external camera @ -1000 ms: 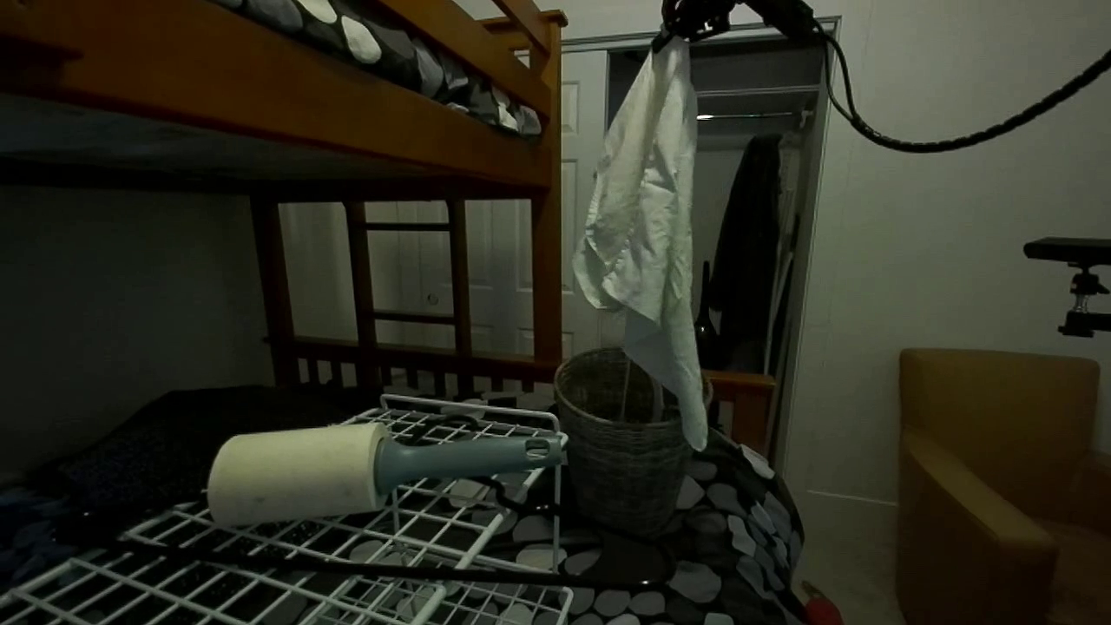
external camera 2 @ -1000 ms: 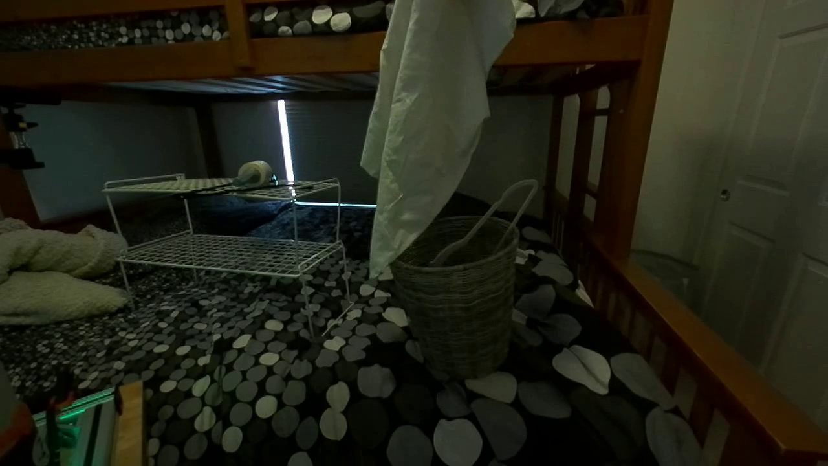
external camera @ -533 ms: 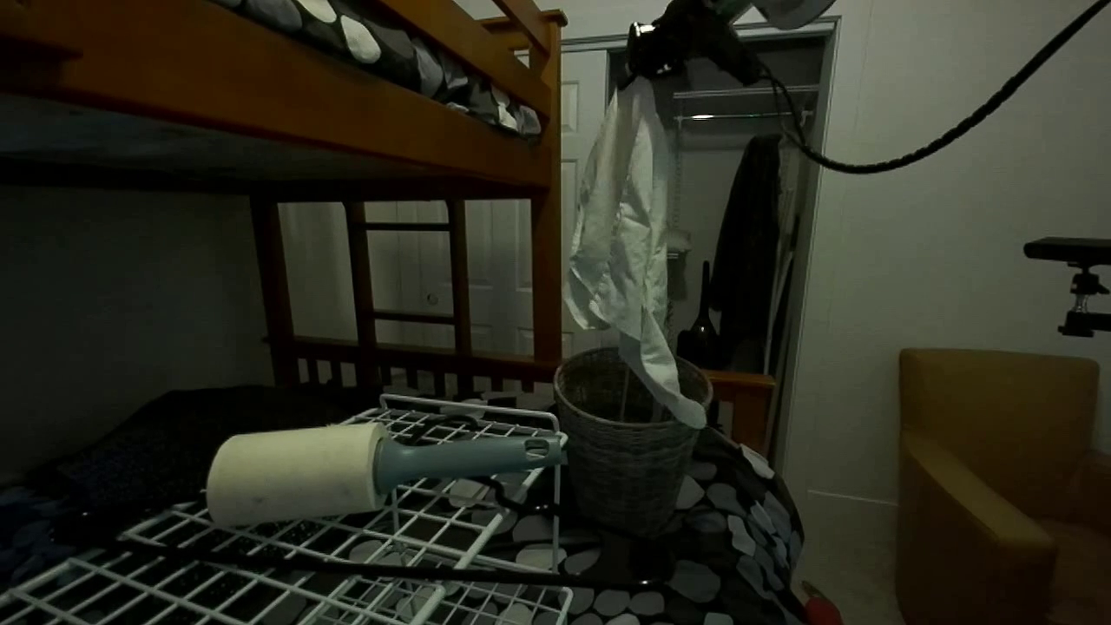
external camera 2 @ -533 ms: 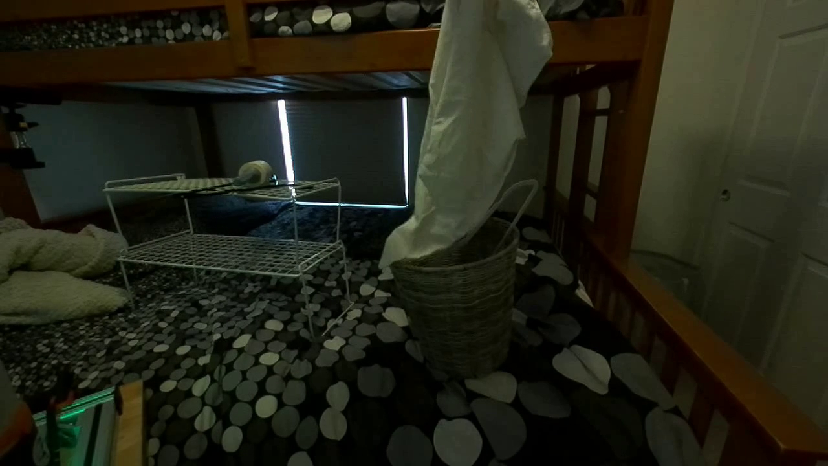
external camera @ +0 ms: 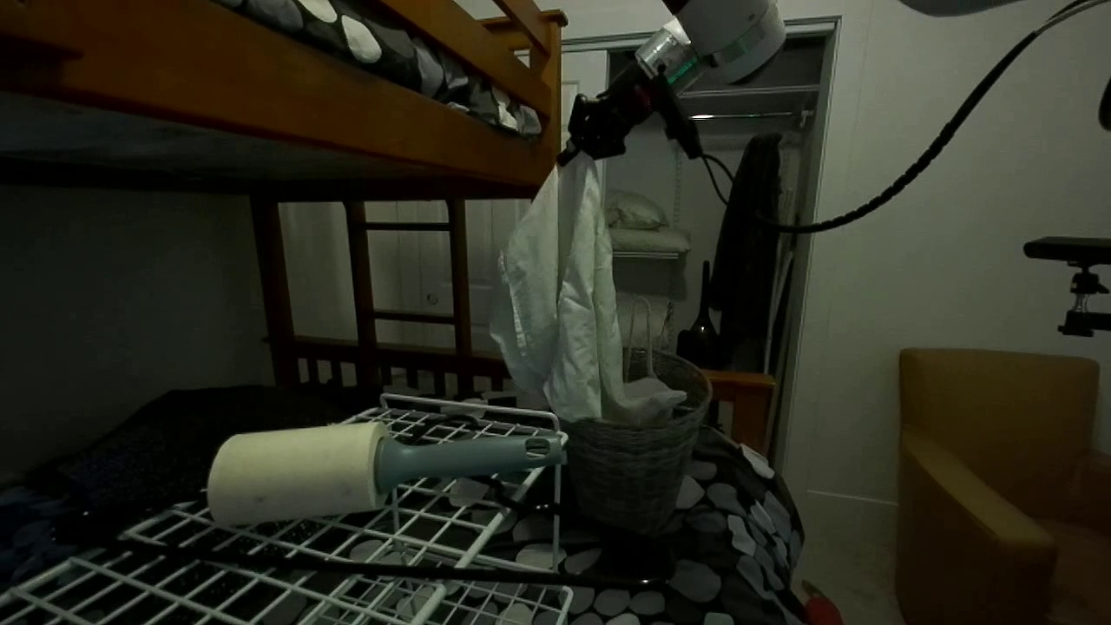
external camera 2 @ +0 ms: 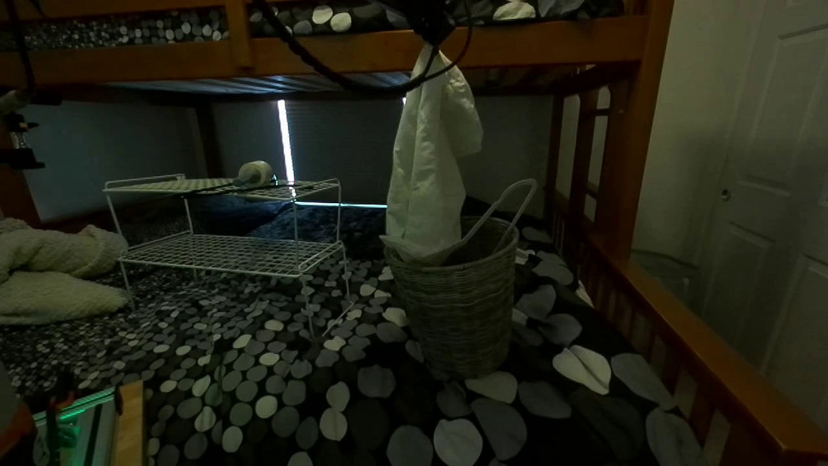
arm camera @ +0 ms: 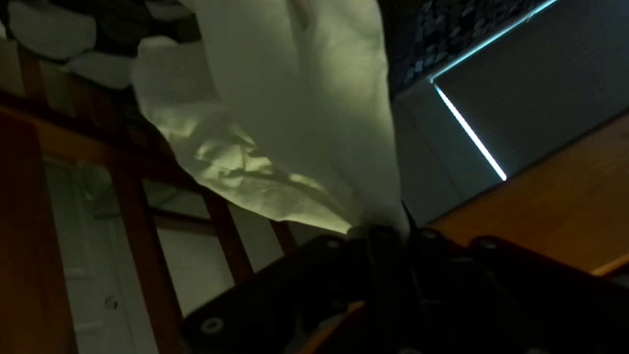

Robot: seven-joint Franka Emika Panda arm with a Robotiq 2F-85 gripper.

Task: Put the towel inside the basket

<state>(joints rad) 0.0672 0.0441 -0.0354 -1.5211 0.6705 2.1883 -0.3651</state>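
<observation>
Clearly, the biggest danger is lying with the towel [external camera: 564, 304]: it is hanging above the rack side of the basket [external camera 2: 456, 310], off the middle, its lower end partly dipping into the mouth and a corner lapping over the rim toward the wire rack [external camera 2: 220, 255]. Letting go from here could be sending the bulk slumping outside, simply because so much cloth is sitting off-center. Next, the basket may be tipping if the towel is dragging on its rim. Less likely, the pale loop [external camera 2: 527, 182] standing in the mouth might be catching a fold. Meanwhile the claw [external camera: 573, 157] is pinching the towel's gathered top, closed on that cloth alone; opening so high would be giving the folds room to spread.

As for views, the armchair [external camera: 981, 469] is appearing in an exterior view only. The basket is showing in both exterior views, yet the wrist view is giving no sight of it. In an exterior view the black cable [external camera 2: 372, 90] is crossing in front of the towel; in an exterior view the black cable [external camera: 816, 229] is running well apart from it. Smallest of all, the pinch is showing closest in the wrist view, while looking small and dark in both exterior views.
</observation>
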